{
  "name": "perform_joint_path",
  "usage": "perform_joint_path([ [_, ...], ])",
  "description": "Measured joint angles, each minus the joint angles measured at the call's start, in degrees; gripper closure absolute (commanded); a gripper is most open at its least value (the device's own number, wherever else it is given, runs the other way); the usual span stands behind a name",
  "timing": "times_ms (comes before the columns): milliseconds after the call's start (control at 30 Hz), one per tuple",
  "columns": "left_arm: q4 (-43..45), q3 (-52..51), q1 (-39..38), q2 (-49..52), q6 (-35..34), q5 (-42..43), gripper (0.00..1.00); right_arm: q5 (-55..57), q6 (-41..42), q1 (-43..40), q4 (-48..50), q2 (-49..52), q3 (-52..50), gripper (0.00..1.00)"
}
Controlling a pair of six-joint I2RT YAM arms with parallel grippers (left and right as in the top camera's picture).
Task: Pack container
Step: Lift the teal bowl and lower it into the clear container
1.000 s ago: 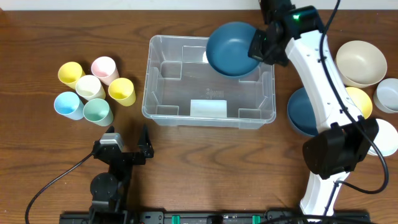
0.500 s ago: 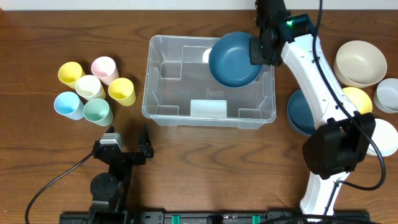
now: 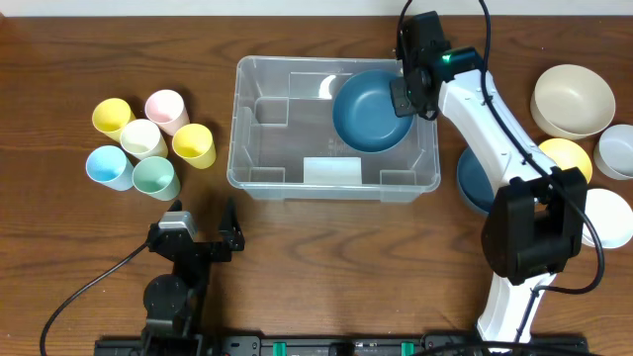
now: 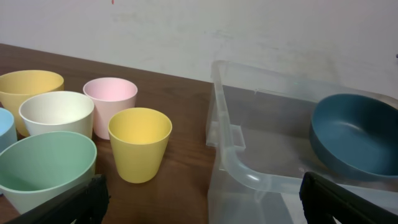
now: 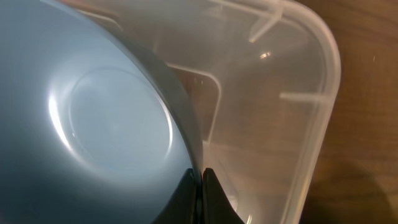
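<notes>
The clear plastic container [image 3: 252, 178] sits mid-table, its white label [image 3: 330, 171] on the near wall. A dark blue bowl [image 3: 368, 109] hangs tilted inside its right half, and my right gripper [image 3: 404, 99] is shut on the bowl's right rim. In the right wrist view the fingertips [image 5: 200, 180] pinch the blue bowl [image 5: 93, 130] rim, with the container [image 5: 317, 124] wall beyond. My left gripper [image 3: 203, 225] stands open near the front edge, holding nothing. Its wrist view shows the container [image 4: 249, 177] corner and the blue bowl [image 4: 354, 134] inside.
Several pastel cups [image 3: 148, 138] cluster left of the container; the yellow cup [image 4: 140, 149] stands nearest its wall. To the right lie another blue bowl [image 3: 475, 178], a beige bowl [image 3: 572, 99], a yellow bowl [image 3: 572, 156] and white bowls [image 3: 615, 213].
The right arm has carried the blue bowl down and forward, from over the container's back right rim to inside its right half. The left arm has not moved.
</notes>
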Motion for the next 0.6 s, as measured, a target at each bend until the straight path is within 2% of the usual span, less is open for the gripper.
perform_joint_path([
  [67,0.00,0.00,0.00,0.00,0.00,0.00,0.02,0.02,-0.28,0.00,1.27,0.00,-0.44,0.92],
  [200,0.00,0.00,0.00,0.00,0.00,0.00,0.02,0.00,-0.81,-0.02,2.67,0.00,-0.85,0.53],
  [233,0.00,0.00,0.00,0.00,0.00,0.00,0.02,0.04,-1.31,0.00,2.95,0.00,-0.87,0.50],
  [600,0.00,0.00,0.00,0.00,0.00,0.00,0.02,-0.83,-1.95,0.22,2.23,-0.04,-0.46,0.48],
])
